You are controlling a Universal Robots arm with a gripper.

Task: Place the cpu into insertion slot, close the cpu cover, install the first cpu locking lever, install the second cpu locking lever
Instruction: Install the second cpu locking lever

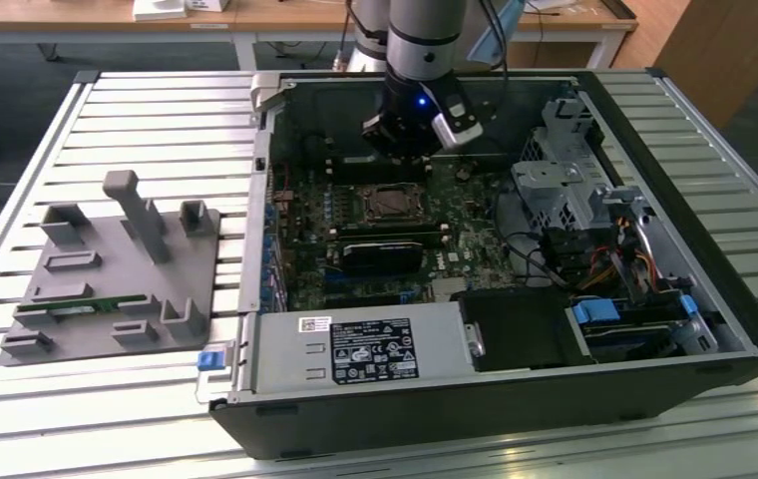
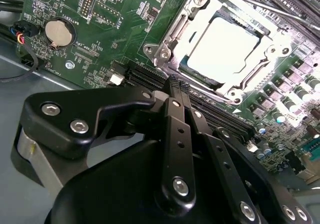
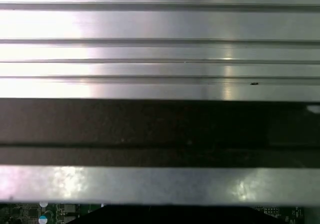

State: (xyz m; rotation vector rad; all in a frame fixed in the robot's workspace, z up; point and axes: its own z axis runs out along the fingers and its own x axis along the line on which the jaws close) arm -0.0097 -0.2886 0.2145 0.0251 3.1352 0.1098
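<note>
Slatted metal tabletop (image 1: 153, 120) carries an open computer case (image 1: 698, 329). Inside, the cpu (image 2: 227, 49) sits in the insertion slot (image 1: 391, 204) on the green motherboard (image 2: 100, 14), with the cpu cover (image 2: 270, 59) closed around its pale face. Just beside the slot, the gripper (image 2: 176, 87) hangs with fingers pressed together, empty.

The cpu (image 2: 227, 47) lies in the insertion slot (image 2: 186, 37), with the cpu cover (image 2: 270, 54) framing it, upper right of the second wrist view.
</note>
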